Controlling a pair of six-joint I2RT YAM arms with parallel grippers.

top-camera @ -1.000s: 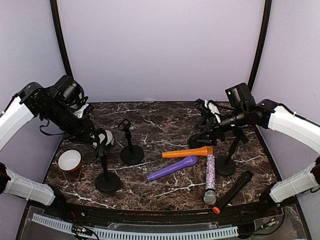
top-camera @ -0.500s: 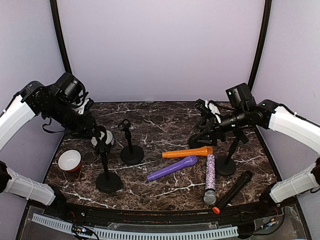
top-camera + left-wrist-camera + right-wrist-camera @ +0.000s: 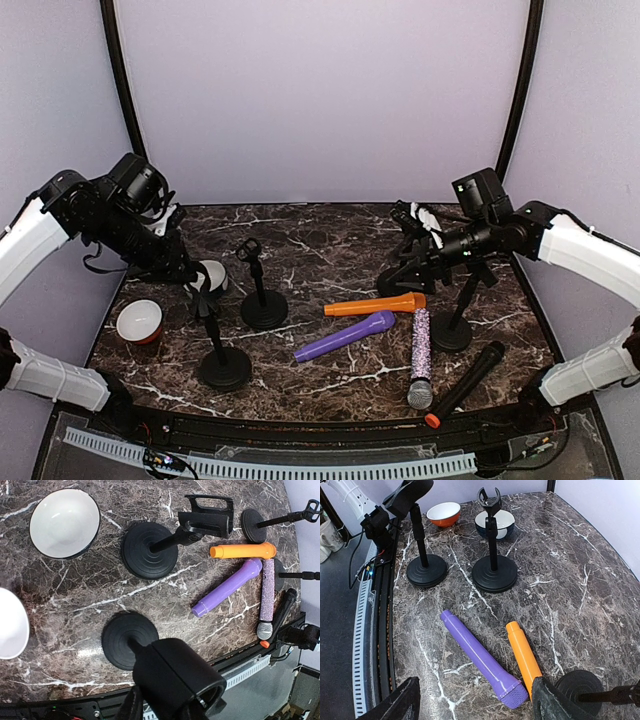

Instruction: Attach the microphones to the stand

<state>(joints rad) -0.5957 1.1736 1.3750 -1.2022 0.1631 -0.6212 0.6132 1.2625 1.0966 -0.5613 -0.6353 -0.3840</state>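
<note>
All four microphones lie flat on the marble and none sits in a clip, so the work looks to be at its first step: readying a stand. Taking the orange microphone as the mark, the purple microphone lies just beside it on the near side; the lilac microphone runs nearward from its right end; the black microphone lies further right and nearer.

Well to its left, the left gripper is at the top of the leaning stand. The left wrist view shows only that stand's clip filling the foreground, so I cannot tell whether the jaws clamp it.

The right gripper hangs above the orange microphone, jaws wide apart and empty. Its wrist view shows this.

Next, probably: steady the stand; lower the right claw squarely over a barrel.
</note>
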